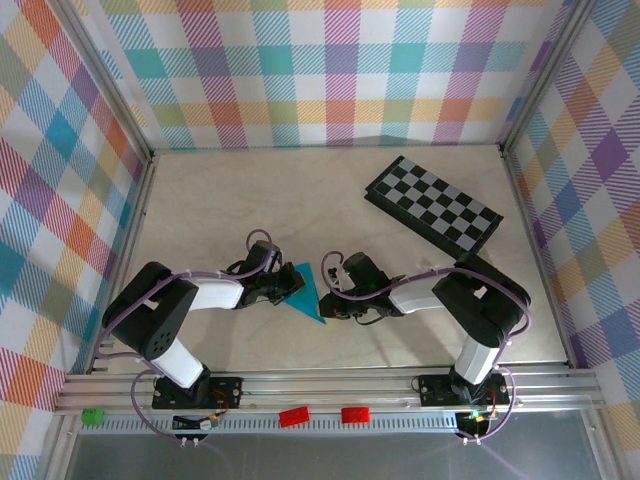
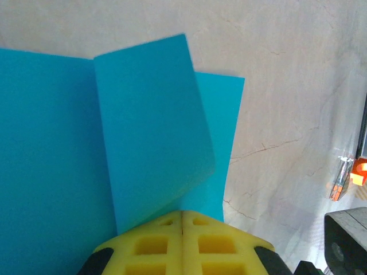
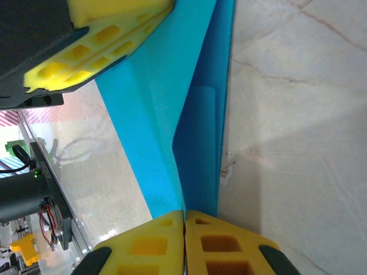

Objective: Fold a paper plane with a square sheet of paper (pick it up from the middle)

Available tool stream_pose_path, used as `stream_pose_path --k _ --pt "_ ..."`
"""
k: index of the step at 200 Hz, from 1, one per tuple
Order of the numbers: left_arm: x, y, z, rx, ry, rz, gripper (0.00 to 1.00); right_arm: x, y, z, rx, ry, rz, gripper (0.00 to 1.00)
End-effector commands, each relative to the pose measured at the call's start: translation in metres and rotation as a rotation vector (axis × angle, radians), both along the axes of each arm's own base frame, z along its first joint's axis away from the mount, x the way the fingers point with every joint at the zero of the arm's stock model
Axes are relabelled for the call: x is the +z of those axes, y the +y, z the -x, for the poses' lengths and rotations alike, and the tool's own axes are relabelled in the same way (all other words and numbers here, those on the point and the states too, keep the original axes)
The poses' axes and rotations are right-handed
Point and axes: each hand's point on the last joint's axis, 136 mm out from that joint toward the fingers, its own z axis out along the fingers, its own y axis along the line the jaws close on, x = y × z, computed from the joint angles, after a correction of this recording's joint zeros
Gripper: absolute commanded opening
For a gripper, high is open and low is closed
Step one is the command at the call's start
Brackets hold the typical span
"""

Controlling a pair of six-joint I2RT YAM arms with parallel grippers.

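Left gripper has its yellow fingers pressed together, pinching a flap of the folded cyan square sheet of paper. Right gripper pinches it likewise from the right. Paper sits mid-table, towards the near edge.

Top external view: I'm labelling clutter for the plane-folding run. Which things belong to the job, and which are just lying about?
Job in hand:
- sheet of paper, cyan, partly folded
- left gripper, shut on the sheet
- right gripper, shut on the sheet

Lying about:
- checkered board, far right of the table
- red blocks on the front rail
- green block on the rail's left end
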Motion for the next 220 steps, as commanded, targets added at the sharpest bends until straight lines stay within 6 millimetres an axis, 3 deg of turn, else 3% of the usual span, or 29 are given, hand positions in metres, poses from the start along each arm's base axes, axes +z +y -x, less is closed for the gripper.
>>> stream_pose_path --k 1,62,107,153,165,176,205,220 --pt "-0.031 0.017 0.019 0.003 0.09 -0.102 0.0 -0.016 -0.008 0.022 0.037 0.108 0.032 0.09" --pt "-0.029 0.018 0.02 0.003 0.088 -0.102 0.0 0.006 -0.006 0.018 0.047 0.072 0.023 0.15" --pt "-0.032 0.018 0.021 0.001 0.093 -0.103 0.0 -0.004 -0.014 0.03 0.058 0.112 0.034 0.07" --pt "-0.032 0.018 0.021 0.001 0.091 -0.102 0.0 -0.012 -0.019 0.039 0.083 0.149 0.065 0.09" --pt "-0.031 0.017 0.02 -0.001 0.089 -0.098 0.0 -0.006 -0.019 0.037 0.08 0.137 0.066 0.1" --pt "-0.031 0.017 0.02 -0.003 0.085 -0.098 0.0 0.002 -0.019 0.03 0.055 0.108 0.078 0.18" --pt "-0.03 0.016 0.02 -0.009 0.076 -0.086 0.0 0.034 -0.022 0.005 -0.014 0.02 0.07 0.29" --pt "-0.03 0.016 0.021 -0.011 0.076 -0.084 0.0 0.049 -0.016 -0.001 -0.006 0.008 0.039 0.3"
